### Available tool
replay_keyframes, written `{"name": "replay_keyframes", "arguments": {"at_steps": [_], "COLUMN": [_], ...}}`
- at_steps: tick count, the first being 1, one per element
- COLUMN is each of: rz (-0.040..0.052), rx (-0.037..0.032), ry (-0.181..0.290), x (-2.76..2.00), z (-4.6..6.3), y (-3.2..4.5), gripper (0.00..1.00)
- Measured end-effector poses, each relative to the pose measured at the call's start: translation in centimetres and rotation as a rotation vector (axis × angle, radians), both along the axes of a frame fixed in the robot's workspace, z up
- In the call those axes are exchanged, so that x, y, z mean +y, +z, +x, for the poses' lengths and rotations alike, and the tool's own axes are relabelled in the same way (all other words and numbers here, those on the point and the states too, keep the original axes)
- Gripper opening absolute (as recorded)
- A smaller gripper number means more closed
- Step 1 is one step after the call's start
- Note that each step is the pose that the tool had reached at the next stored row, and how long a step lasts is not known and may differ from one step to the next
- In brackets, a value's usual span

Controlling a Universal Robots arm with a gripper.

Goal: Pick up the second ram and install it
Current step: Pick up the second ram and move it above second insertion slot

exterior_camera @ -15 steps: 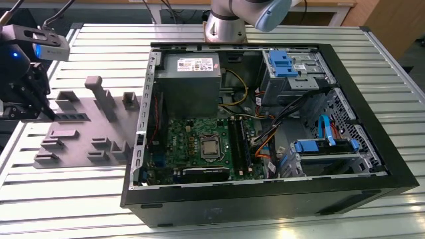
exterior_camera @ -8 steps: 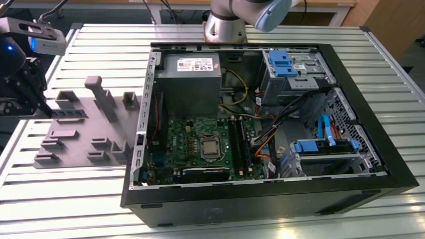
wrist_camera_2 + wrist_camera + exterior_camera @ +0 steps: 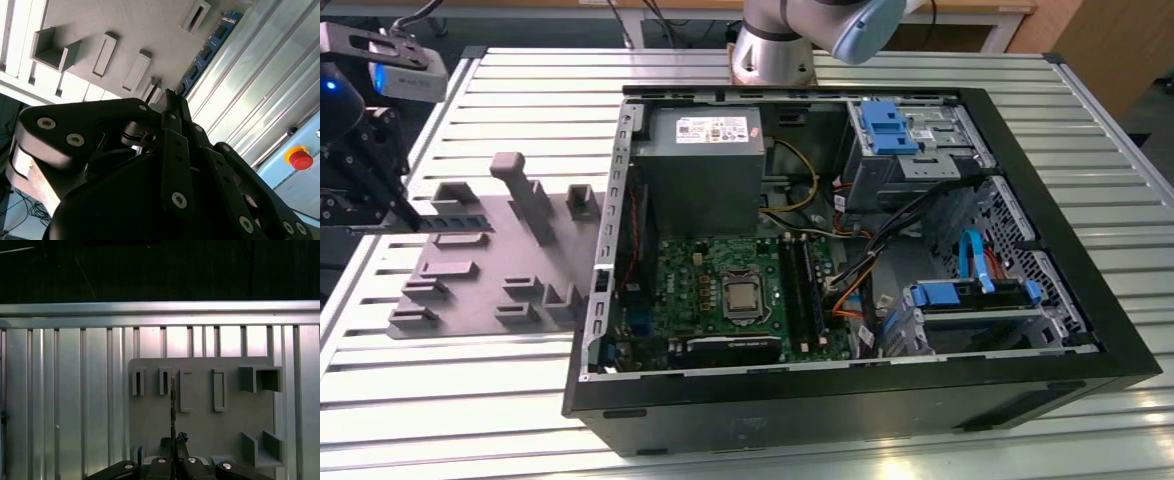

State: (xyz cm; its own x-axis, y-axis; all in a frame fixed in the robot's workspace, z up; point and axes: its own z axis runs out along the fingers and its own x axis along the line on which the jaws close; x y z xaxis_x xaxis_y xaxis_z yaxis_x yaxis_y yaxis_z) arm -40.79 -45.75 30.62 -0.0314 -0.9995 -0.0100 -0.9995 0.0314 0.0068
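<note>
The second ram [image 3: 458, 217] is a slim blue-green stick with dark chips, at the exterior view's left, over the grey tray [image 3: 467, 290]. My gripper [image 3: 403, 215] is shut on one end of it. In the second wrist view the ram [image 3: 205, 50] runs out from the gripper [image 3: 170, 97] across the tray [image 3: 125, 25]. In the first wrist view the ram [image 3: 173, 400] shows edge-on as a thin line rising from the gripper [image 3: 173, 442], between the tray's [image 3: 200, 425] empty slots. The green motherboard [image 3: 720, 290] lies in the open computer case [image 3: 854, 400], with long dark memory slots [image 3: 797, 285] beside the processor.
The case has a grey power supply [image 3: 700, 150], blue drive brackets [image 3: 887, 125] and loose cables [image 3: 907, 215]. Upright blocks [image 3: 520, 195] stand on the tray. The arm's base [image 3: 774, 55] is behind the case. A red stop button [image 3: 300, 159] sits off the ribbed metal table [image 3: 480, 400].
</note>
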Motion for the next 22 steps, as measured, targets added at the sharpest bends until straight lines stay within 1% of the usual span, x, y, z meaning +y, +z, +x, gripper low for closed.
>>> {"name": "replay_keyframes", "arguments": {"at_steps": [22], "rz": [0.0000], "rx": [-0.0020], "ry": [0.000], "x": [0.00], "z": [0.0], "y": [2.41], "gripper": [0.14]}}
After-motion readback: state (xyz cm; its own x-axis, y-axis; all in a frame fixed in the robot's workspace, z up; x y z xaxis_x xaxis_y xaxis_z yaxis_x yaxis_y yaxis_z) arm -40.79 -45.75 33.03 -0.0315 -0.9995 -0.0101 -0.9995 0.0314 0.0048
